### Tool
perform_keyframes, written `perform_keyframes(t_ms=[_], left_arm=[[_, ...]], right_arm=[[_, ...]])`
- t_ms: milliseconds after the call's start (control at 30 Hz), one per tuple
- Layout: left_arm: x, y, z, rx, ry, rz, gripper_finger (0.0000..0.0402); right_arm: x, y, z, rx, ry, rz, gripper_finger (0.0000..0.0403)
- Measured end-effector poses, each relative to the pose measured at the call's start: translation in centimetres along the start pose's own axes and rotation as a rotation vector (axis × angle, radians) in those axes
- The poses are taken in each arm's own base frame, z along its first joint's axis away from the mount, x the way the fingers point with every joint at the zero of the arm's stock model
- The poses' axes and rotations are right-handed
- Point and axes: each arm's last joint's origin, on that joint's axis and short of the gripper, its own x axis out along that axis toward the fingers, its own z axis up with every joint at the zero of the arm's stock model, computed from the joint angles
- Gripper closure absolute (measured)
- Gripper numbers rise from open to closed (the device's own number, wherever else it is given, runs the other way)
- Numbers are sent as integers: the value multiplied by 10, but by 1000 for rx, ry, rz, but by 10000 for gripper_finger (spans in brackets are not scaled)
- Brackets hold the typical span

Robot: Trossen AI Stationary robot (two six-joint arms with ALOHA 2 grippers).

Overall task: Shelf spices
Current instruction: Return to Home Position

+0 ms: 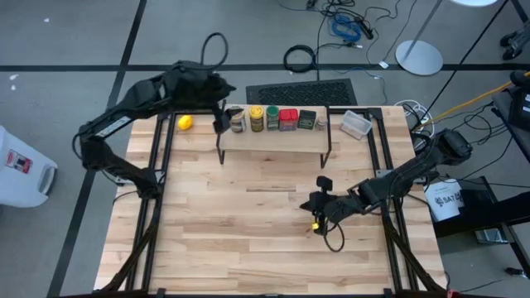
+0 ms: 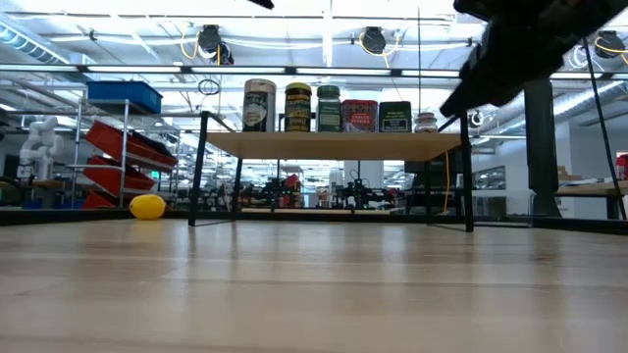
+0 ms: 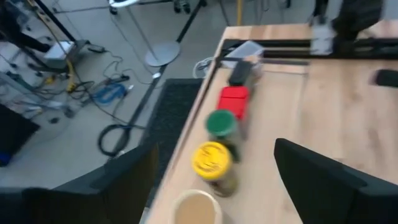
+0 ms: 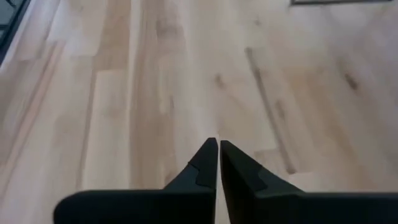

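Standing tall in 1 tidy row, all 6 spices were up on the shelf, lined along the plank's far edge, every one of them upright. Reading from the left arm's end: the tan round-topped jar, then the yellow-lidded jar, the green-lidded jar, the red square tin, the dark rectangular box and, last of all, the tiny brownish jar. Close neighbours, those 6, packed side by side, and the near half of the plank lay bare. From table height the same line-up showed against the room behind, with the shelf's black legs planted on the table.

Over at the shelf's left end the left gripper hung in the air just beside the tan round-topped jar. Its 2 fingers were spread wide apart with nothing held between them, and its own camera looked along the row. The yellow ball sat on the table just past that end, apart from the shelf's legs. At the other end, the clear plastic tub lay on the table, just beside the shelf.

And the right gripper? Well out in front of the shelf, on the right arm's side, held above bare wood, its 2 fingers pressed together tip to tip and gripping nothing at all.
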Motion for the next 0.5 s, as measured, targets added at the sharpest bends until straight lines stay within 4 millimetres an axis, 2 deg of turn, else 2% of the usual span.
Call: perform_keyframes(t_ms=[100, 233, 500], left_arm=[[-14, -10, 0, -25, -5, -41, 91], [-21, -26, -4, -41, 42, -105, 137], [-10, -65, -22, -50, 151, -225, 245]], right_arm=[[-5, -10, 9, -2, -34, -11, 399], [-15, -21, 19, -18, -91, -21, 402], [-47, -34, 33, -50, -204, 11, 403]])
